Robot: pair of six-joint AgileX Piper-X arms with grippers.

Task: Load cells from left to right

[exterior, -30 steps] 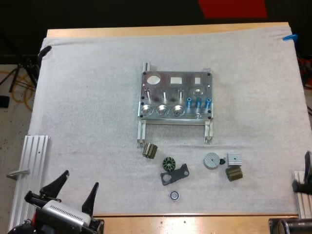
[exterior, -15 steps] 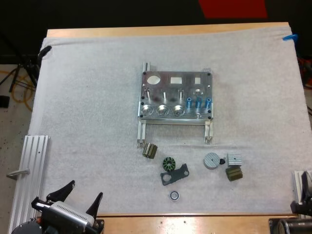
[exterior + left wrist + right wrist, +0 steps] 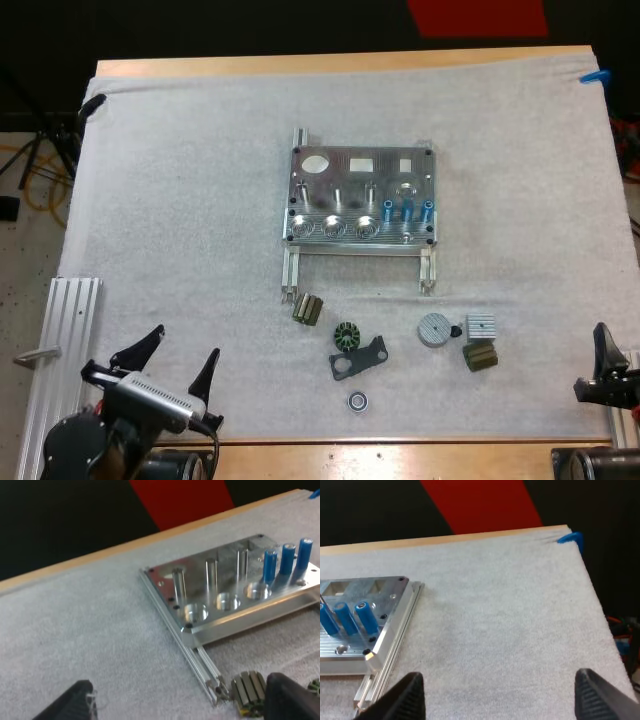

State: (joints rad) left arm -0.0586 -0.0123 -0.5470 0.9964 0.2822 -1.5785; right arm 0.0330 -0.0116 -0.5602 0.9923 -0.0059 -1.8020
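The metal fixture (image 3: 360,205) lies at the middle of the mat, with three blue cylinders (image 3: 407,210) standing upright at its right end and three round sockets (image 3: 331,226) along its front edge. My left gripper (image 3: 178,358) hovers open over the mat's near left corner. In the left wrist view the fixture (image 3: 220,600) and its blue cylinders (image 3: 286,560) lie ahead of my open left gripper (image 3: 180,705). My right gripper (image 3: 612,362) is at the mat's near right edge. In its wrist view, my right gripper (image 3: 502,700) is open, with the blue cylinders (image 3: 350,617) off to the left.
Small parts lie in front of the fixture: an olive block (image 3: 308,309), a green stator (image 3: 346,336), a black bracket (image 3: 360,358), a bearing (image 3: 358,401), a silver disc (image 3: 433,329), a finned block (image 3: 480,326). An aluminium rail (image 3: 65,350) lies by my left arm.
My left gripper dipped back, then came forward and slightly right over the mat. My right gripper has moved inward from the right edge. The fixture and parts are unmoved.
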